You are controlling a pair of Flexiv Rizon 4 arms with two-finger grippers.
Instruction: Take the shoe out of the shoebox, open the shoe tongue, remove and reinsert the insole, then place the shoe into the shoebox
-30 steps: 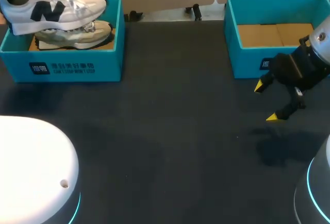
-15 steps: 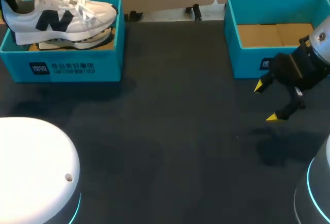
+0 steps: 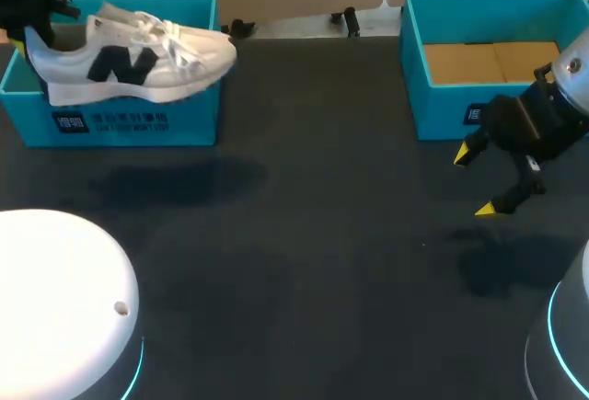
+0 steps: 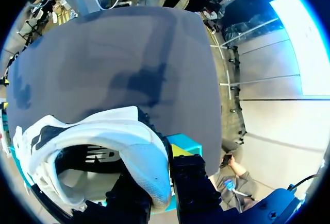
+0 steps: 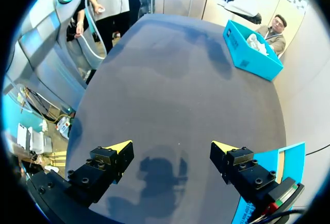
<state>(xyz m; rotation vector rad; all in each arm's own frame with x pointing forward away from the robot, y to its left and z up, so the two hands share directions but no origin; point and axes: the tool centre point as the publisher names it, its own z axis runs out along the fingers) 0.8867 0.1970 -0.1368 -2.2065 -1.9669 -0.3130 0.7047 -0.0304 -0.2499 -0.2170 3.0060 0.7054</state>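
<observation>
A white shoe with a dark letter on its side hangs over the front wall of the left blue shoebox, toe pointing right. My left gripper is shut on its heel. In the left wrist view the heel sits pinched between the black fingers, one yellow tip showing, with a corner of the shoebox beyond. My right gripper stands open and holds nothing, well above the table in front of the right box. Its yellow tips are far apart around bare table in its own view.
A second blue box with a cardboard floor stands at the back right, close behind my right gripper. In the right wrist view the left shoebox is far across the dark tabletop. White robot bases fill the near corners.
My left gripper has carried the shoe to the right and forward, from above the box to over its front wall. The right arm has not moved.
</observation>
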